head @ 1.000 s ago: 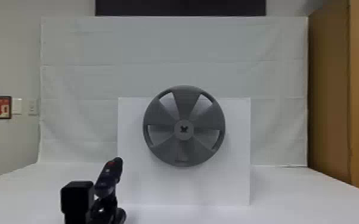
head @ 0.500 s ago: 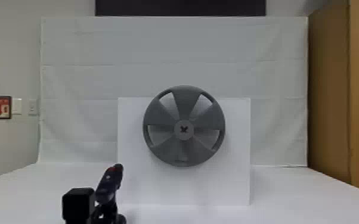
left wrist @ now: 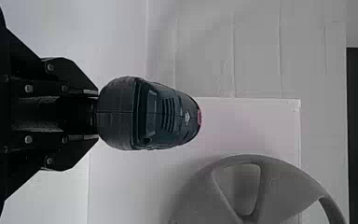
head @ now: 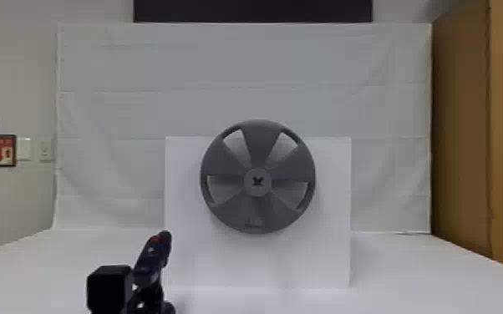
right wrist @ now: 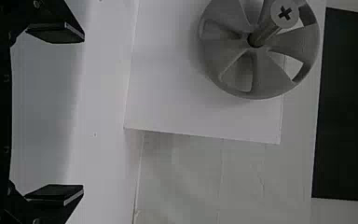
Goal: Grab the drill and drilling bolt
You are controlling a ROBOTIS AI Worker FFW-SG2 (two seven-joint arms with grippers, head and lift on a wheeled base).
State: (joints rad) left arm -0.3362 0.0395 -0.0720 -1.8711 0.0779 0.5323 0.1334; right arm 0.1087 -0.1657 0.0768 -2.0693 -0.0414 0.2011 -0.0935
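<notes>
L pincer [left wrist: 98,114]: closed in on the drill [left wrist: 163,114] by its grip; only a narrow gap betw. my fingers, handle filling it.
Drill pose: body above my fingertips, rear end twd my wrist cam; in head view it sat low, left of the wheel [head: 259,217], top leaning a bit twd it. Bit hidden from me.
Bolt [right wrist: 283,14]: cross-slot head, stuck out of the wheel hub on its shank; drill well apart from it.
Backing: wheel was up against a white board [right wrist: 168,70] standing on the white table [head: 409,271].
R pincer [right wrist: 84,113]: spread wide, nothing betw. its fingers; parked, facing the board.
Step in hand, my read: let go of the drill, low where it is.
Line-up: needed bit height = slot height 1st, then sideways, then straight in along the shank; a slanted approach would prob. cam out.
Grip: had to be firm, w/ wrist rigid, as torque could twist the handle in flat fingers.
Contact: light push, seat in the cross, then run; too hard & the wheel or board might shift.
Clearance: best to swing in front of the rim, not thru it.
</notes>
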